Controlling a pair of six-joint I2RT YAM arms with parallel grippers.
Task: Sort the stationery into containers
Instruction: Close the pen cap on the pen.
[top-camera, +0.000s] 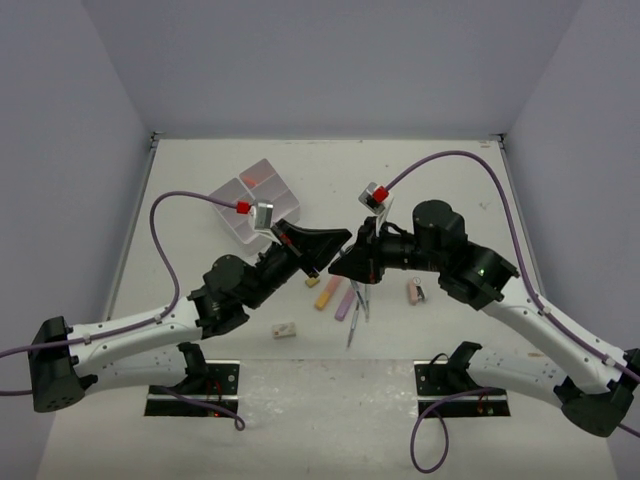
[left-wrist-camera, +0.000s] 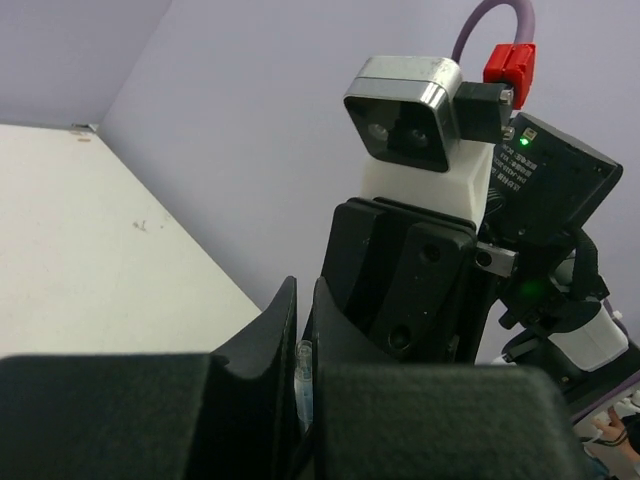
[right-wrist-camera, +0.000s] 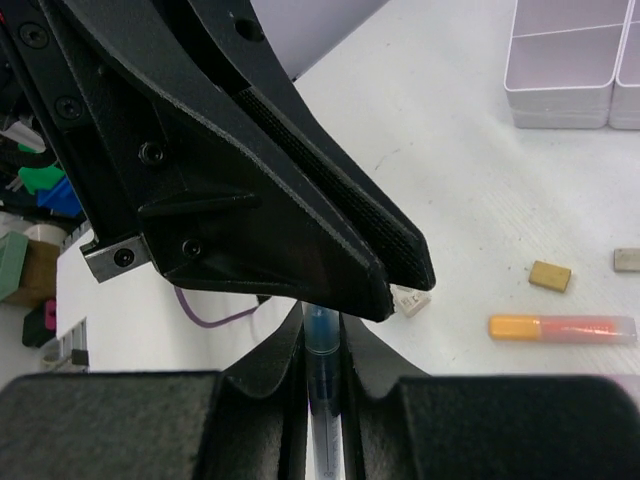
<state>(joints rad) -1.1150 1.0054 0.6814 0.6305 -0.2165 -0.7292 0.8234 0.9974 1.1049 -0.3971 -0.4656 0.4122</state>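
Above the table's middle my two grippers meet tip to tip, both on one thin clear pen (right-wrist-camera: 322, 345). My right gripper (right-wrist-camera: 322, 320) is shut on the pen's barrel near its blue end. My left gripper (left-wrist-camera: 305, 300) is shut on a clear pen end (left-wrist-camera: 304, 365), and its black fingers (right-wrist-camera: 400, 265) cover the pen's far end in the right wrist view. In the top view the left gripper (top-camera: 335, 248) and the right gripper (top-camera: 346, 263) touch. The containers (top-camera: 255, 200) stand behind the left arm. An orange highlighter (top-camera: 327, 293) and a pink-purple highlighter (top-camera: 345, 300) lie below the grippers.
On the table lie a beige eraser (top-camera: 312, 283), a white eraser (top-camera: 285, 329), thin dark items (top-camera: 358, 312) beside the highlighters and a small pink piece (top-camera: 413, 292). The right wrist view shows the bins (right-wrist-camera: 560, 75) at top right. Purple cables loop over both arms.
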